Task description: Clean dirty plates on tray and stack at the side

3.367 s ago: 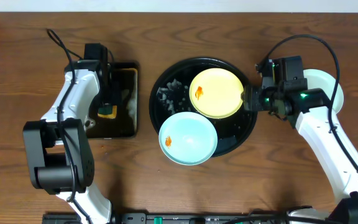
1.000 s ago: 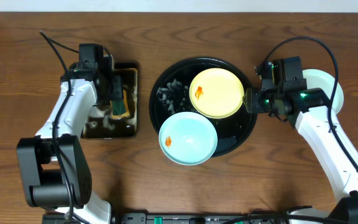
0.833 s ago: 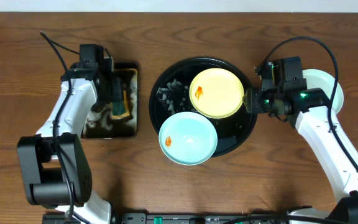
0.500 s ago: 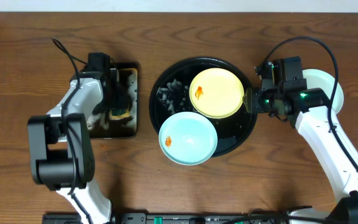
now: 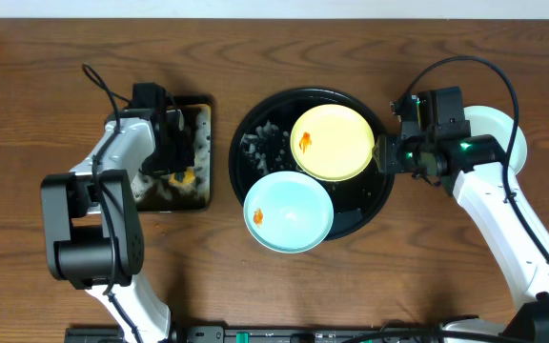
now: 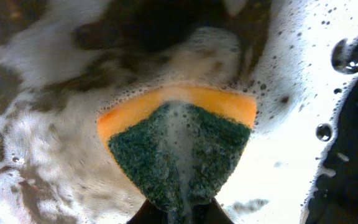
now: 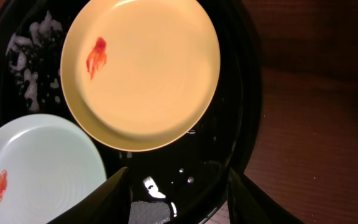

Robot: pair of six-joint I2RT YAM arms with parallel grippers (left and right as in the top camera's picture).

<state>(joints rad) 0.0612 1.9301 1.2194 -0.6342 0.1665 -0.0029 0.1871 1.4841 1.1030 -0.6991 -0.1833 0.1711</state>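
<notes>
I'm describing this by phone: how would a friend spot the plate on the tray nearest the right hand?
Find the big round black tray. Take the far plate in it, by the right hand. It alone is yellow; the near plate is blue-green.

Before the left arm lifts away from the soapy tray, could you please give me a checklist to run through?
1. Sponge gripped: ok, the left gripper is shut on the sponge.
2. Sponge soaped: ok, foam surrounds it in the rectangular tray.
3. Yellow plate clean: ok, the orange mark is a printed goldfish.
4. Blue-green plate on the round tray clean: ok, printed too.
5. Right gripper steadying the round tray: cannot tell; it is open at the rim.
6. Stacking spot: ok, one pale plate lies to the right of the tray.
</notes>
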